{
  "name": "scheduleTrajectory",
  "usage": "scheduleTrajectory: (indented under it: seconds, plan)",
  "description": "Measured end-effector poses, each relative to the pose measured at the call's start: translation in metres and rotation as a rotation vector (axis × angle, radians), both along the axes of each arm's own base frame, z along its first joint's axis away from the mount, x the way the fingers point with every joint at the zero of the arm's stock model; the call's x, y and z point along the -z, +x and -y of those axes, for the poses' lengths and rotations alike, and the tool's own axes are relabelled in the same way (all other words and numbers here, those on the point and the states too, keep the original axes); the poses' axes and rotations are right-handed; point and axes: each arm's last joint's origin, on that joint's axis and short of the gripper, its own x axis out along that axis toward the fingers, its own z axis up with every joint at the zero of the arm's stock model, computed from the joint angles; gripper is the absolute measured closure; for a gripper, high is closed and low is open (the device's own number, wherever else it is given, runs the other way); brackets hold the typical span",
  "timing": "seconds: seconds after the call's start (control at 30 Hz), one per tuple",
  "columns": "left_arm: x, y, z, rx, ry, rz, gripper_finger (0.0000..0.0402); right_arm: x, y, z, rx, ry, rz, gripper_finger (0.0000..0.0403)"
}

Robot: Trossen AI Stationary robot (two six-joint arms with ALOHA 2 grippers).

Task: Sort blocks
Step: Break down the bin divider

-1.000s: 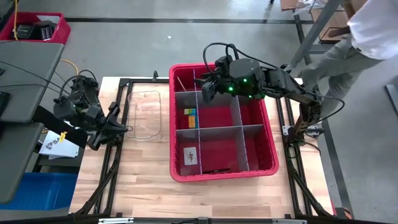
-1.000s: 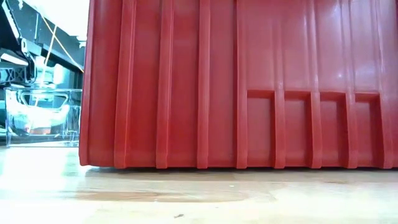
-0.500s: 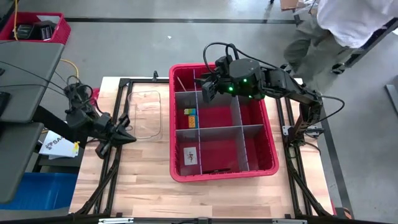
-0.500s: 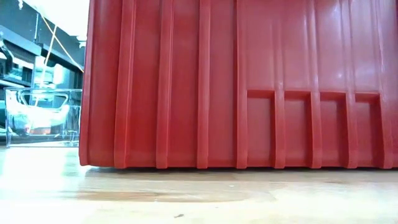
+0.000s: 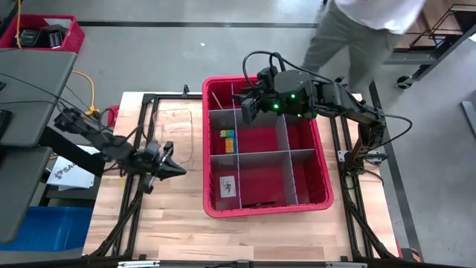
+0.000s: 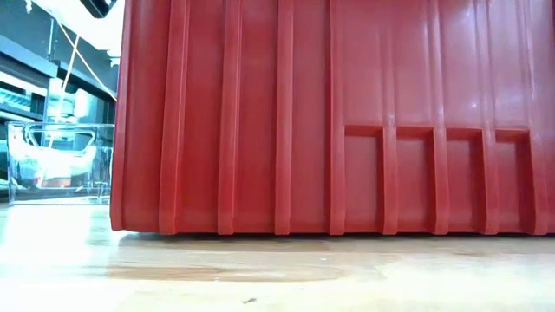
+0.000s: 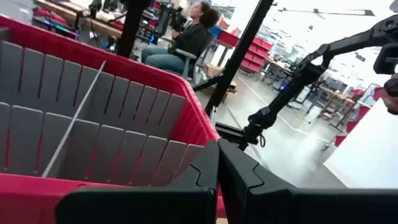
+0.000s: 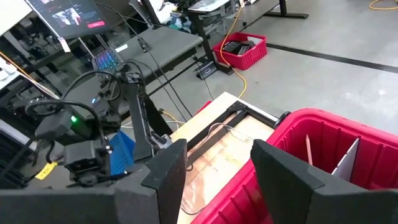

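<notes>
Change: the left arm is seen swung out from its folded place beside the table's left edge; the left gripper (image 5: 172, 170) is now carried over the wood, just beside the red bin (image 5: 323, 167) on its left wall. The right arm is unchanged over the same span.
Meaning for the task: a reach toward the bin is judged to be under way; no block is yet taken, so the sorting is judged barely begun.
Left gripper: its fingers (image 7: 214, 171) are pressed together with nothing between them; nothing is touched. From its wrist view, the bin's rim and the grey dividers (image 7: 93, 134) are faced.
Right gripper (image 5: 249, 106): held over the bin's far-left corner, jaws set apart, nothing held or touched; the open gap is shown plainly in its wrist view (image 8: 219, 163).
Blocks (image 5: 227, 138): a small cluster of coloured bricks is seen in the narrow middle-left compartment of the bin, against the divider, well clear of both grippers.
Clear container (image 5: 172, 137): left standing on the table between the left arm and the bin.
Next move: the closed left fingers would have to be opened before any block could be gripped.
</notes>
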Motion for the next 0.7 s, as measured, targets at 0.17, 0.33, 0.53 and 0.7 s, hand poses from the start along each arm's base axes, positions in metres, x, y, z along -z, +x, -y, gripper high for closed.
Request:
scheduleTrajectory:
  seconds: [0.17,0.33,0.53,0.7]
  plan:
    - [0.0004,0.0058,-0.0049,-0.014,-0.011,-0.003,0.0398,0.0000,0.0000,0.0000,-0.004,-0.006,-0.003,0.0226]
    - [-0.0044,0.0058,-0.0087,-0.042,-0.015,0.044,0.0385,0.0000,0.0000,-0.0001,-0.006,-0.005,-0.003,0.0226]
    - [-0.0046,0.0064,-0.0096,-0.056,-0.065,0.037,0.0346,0.0001,0.0000,-0.0001,-0.006,-0.005,-0.004,0.0226]
    - [-0.0078,0.0059,-0.0092,-0.035,-0.097,0.044,0.0295,0.0001,0.0000,-0.0001,-0.007,-0.005,-0.004,0.0226]
